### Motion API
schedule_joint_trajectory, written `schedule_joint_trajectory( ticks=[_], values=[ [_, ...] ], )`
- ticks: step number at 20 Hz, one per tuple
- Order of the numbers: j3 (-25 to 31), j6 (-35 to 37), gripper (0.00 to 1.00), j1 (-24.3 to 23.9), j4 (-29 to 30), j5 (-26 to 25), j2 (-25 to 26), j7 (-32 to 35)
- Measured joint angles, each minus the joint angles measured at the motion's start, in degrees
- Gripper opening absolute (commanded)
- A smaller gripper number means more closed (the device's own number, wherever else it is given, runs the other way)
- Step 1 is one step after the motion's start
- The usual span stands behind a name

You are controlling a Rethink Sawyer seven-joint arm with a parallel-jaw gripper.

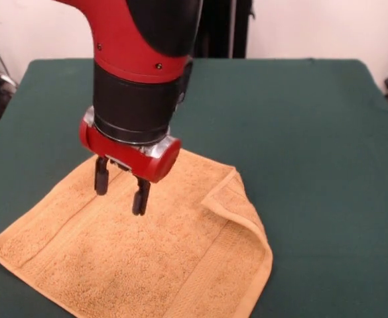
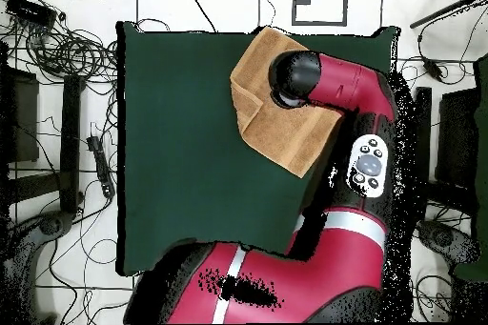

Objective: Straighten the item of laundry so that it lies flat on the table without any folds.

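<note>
Green felt covers the table (image 1: 300, 112), on which the towel (image 1: 147, 258) is spread near one edge, mostly flat, with one corner turned over onto itself. Above the towel's middle the gripper (image 1: 121, 187) is held, jaws parted and empty, well clear of the cloth. Unfolding appears to be the step in hand; next, the folded corner (image 1: 228, 193) should be pinched and drawn outward.

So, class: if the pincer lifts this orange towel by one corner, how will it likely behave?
The towel would probably hang limp rather than hold its shape: one corner already lies folded over on itself. Its looped terry surface suggests the open pincer could grip without slipping. Pushed across the table, it would likely bunch up, not slide whole.
</note>
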Motion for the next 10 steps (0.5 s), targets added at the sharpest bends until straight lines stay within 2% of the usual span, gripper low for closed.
schedule_joint_trajectory(
  ticks=[10],
  values=[
    [-0.2,0.0,1.00,3.2,-4.3,-0.6,4.0,0.0]
  ],
)
